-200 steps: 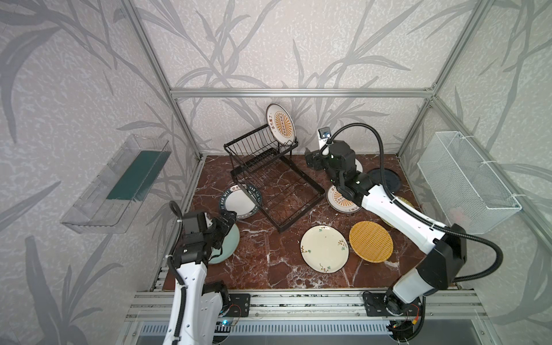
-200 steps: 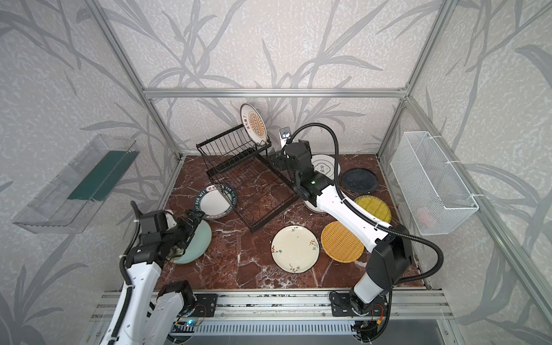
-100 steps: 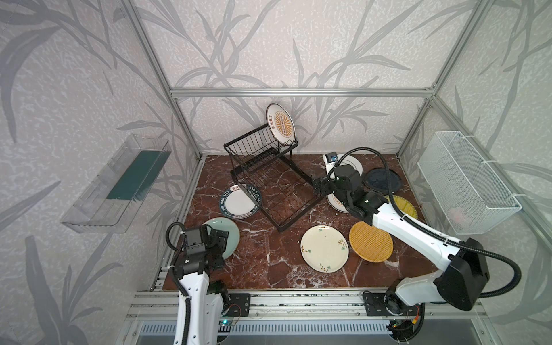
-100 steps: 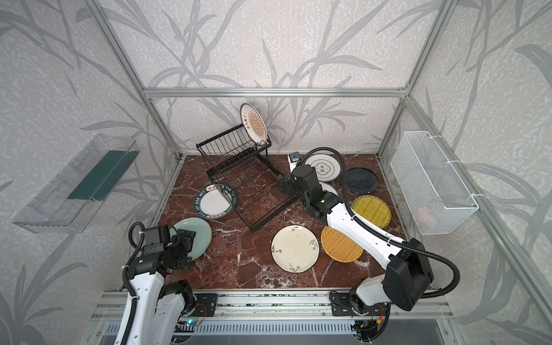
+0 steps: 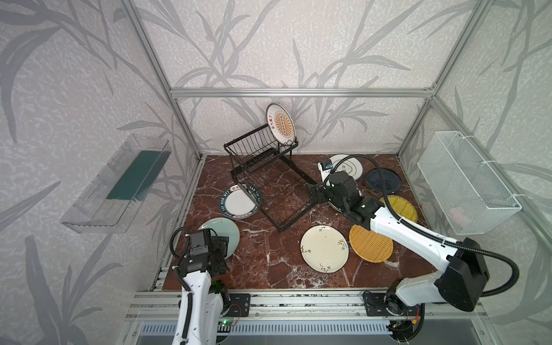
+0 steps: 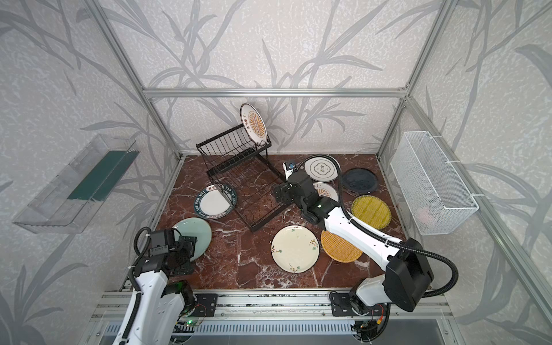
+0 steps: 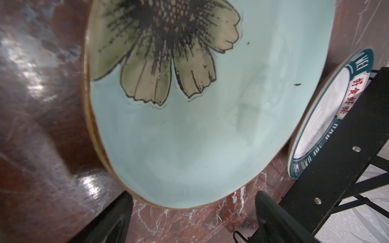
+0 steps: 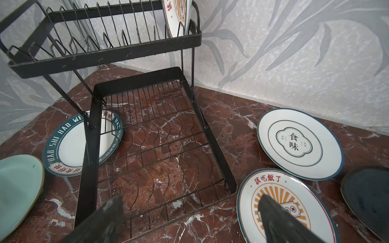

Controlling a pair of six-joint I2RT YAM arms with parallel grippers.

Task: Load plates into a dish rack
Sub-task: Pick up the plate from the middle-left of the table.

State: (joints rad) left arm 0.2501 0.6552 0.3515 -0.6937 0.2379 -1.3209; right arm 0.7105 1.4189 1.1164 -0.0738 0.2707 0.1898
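Note:
The black dish rack [image 5: 263, 158] holds one orange sunburst plate [image 5: 280, 124] upright in its upper basket. My left gripper [image 5: 221, 248] is open and low at the near rim of the pale green plate [image 7: 210, 136], its fingertips [image 7: 271, 210] either side of that rim. My right gripper [image 8: 189, 221] is open and empty over the right corner of the rack's lower tray [image 8: 160, 151], beside a second sunburst plate [image 8: 280, 202]. Flat on the floor lie a teal-rimmed plate [image 5: 240, 203], a cream floral plate [image 5: 324, 252], two woven discs [image 5: 370, 243] [image 5: 401, 206] and a dark blue plate [image 5: 382, 180].
A white plate with black characters [image 5: 348, 167] lies at the back. The teal-rimmed plate sits partly under the rack's leg [image 8: 90, 126]. A clear plastic bin [image 5: 119, 185] hangs on the left wall and a white mesh basket [image 5: 466, 185] on the right wall.
The right gripper has drawn back from the upper basket and come down to the lower tray's corner. The left gripper has pulled back to the green plate's near rim, its jaws slightly narrower.

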